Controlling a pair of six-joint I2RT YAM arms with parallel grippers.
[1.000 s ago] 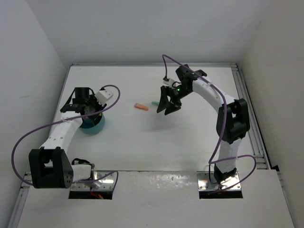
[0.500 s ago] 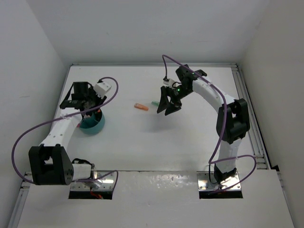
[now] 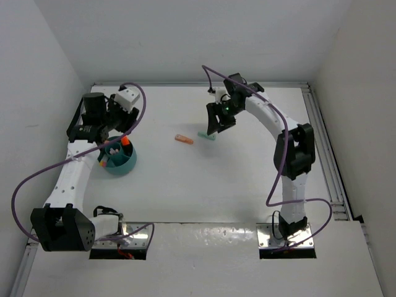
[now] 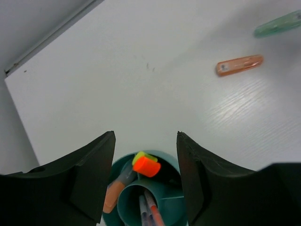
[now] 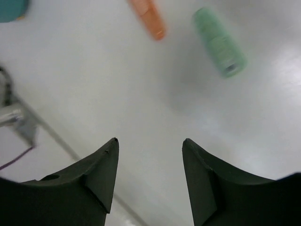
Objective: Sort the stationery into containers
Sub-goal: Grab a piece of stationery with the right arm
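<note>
The teal bowl (image 3: 119,162) stands at the left of the table and holds several pens, one with an orange cap (image 4: 146,166). My left gripper (image 3: 106,133) is open and empty just above and behind the bowl (image 4: 164,207). An orange marker (image 3: 183,140) and a mint green marker (image 3: 206,135) lie at mid-table; both show in the left wrist view, orange (image 4: 239,65) and green (image 4: 278,24). My right gripper (image 3: 217,125) is open and empty above the green marker (image 5: 219,42), with the orange one (image 5: 148,17) beside it.
White walls close the table on the left, back and right. A metal rail (image 3: 322,133) runs along the right edge. Purple cables (image 3: 143,105) loop off both arms.
My left gripper has risen and moved back off the bowl, uncovering the pens in it. My right gripper has shifted back and slightly left, toward the green marker.
</note>
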